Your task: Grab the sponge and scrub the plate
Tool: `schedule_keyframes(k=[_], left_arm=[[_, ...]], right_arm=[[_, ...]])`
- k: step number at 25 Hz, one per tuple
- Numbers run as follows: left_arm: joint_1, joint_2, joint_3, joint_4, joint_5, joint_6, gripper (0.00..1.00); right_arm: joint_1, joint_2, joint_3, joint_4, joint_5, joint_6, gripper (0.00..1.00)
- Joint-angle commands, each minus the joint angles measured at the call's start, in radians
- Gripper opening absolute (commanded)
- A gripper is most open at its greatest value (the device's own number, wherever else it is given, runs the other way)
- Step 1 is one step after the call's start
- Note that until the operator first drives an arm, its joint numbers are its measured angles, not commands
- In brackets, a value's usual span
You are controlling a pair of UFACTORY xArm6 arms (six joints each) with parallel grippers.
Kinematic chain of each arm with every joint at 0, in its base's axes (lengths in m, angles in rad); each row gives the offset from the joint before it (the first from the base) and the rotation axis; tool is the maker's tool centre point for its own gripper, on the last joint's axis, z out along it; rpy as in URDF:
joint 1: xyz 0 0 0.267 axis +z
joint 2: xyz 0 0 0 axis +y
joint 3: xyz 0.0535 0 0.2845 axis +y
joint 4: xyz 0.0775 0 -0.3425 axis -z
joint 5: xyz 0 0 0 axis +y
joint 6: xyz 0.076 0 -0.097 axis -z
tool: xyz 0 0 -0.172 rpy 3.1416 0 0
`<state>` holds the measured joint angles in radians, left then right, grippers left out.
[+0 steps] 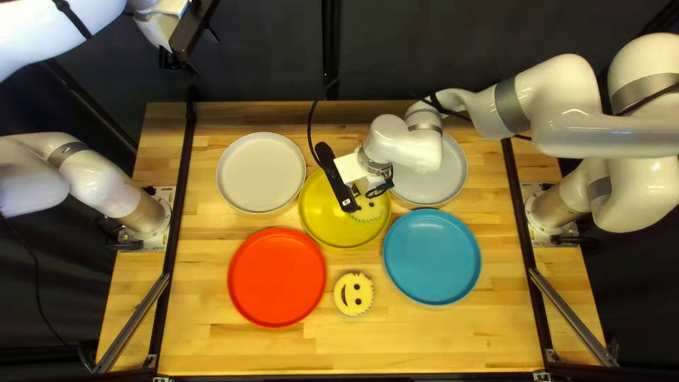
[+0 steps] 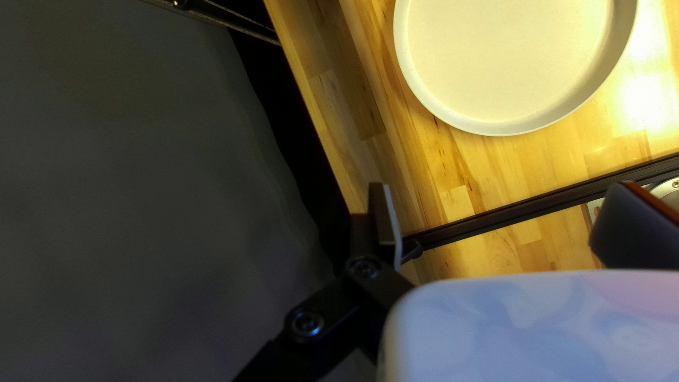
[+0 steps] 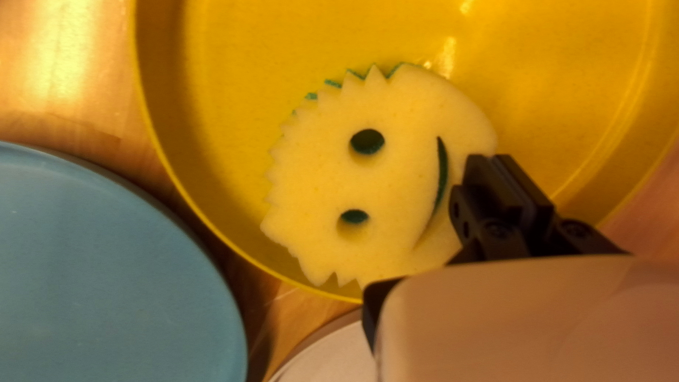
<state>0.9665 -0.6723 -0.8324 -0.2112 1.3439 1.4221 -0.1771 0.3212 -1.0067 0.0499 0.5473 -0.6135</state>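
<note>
In the top left view, the sponge (image 1: 366, 209) is in the yellow plate (image 1: 322, 223), in the middle of the far half of the table (image 1: 424, 346). The right gripper (image 1: 356, 194) is over it and hides part of it. The right arm (image 1: 552, 117) comes in from the right edge, covering part of the grey plate (image 1: 442, 173). An off-white plate (image 1: 261, 172) lies toward the far left corner, a red plate (image 1: 276, 276) nearer the near edge, and a blue plate (image 1: 431, 256) right of the middle. A second sponge (image 1: 353, 294), face up, lies between red and blue, toward the near edge. The left gripper (image 1: 170, 59) hangs past the far left corner, well apart from the plates.

In the left wrist view, the left gripper (image 2: 509, 219) is released, its fingers wide apart with nothing gripped. The off-white plate is ahead, and a black rail (image 2: 537, 205) runs behind the fingers.

In the right wrist view, the right gripper (image 3: 502, 166) is clenched, its fingers together over the sponge's edge beside the smile; whether they touch it, I cannot tell. The sponge lies face up near the yellow rim, close to the blue plate outside
</note>
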Motion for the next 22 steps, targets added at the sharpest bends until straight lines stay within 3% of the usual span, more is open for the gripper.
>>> schedule_keyframes(k=[1, 7, 22], left_arm=[[0.000, 0.000, 0.000, 0.000, 0.000, 0.000, 1.00], [0.000, 0.000, 0.000, 0.000, 0.000, 0.000, 1.00], [0.000, 0.000, 0.000, 0.000, 0.000, 0.000, 1.00]], right_arm=[[-0.017, 0.013, -0.031, 0.009, 0.020, -0.017, 0.00], [-0.021, 0.011, -0.044, 0.005, 0.035, -0.010, 0.00], [0.129, -0.030, 0.021, -0.076, 0.003, 0.148, 0.00]])
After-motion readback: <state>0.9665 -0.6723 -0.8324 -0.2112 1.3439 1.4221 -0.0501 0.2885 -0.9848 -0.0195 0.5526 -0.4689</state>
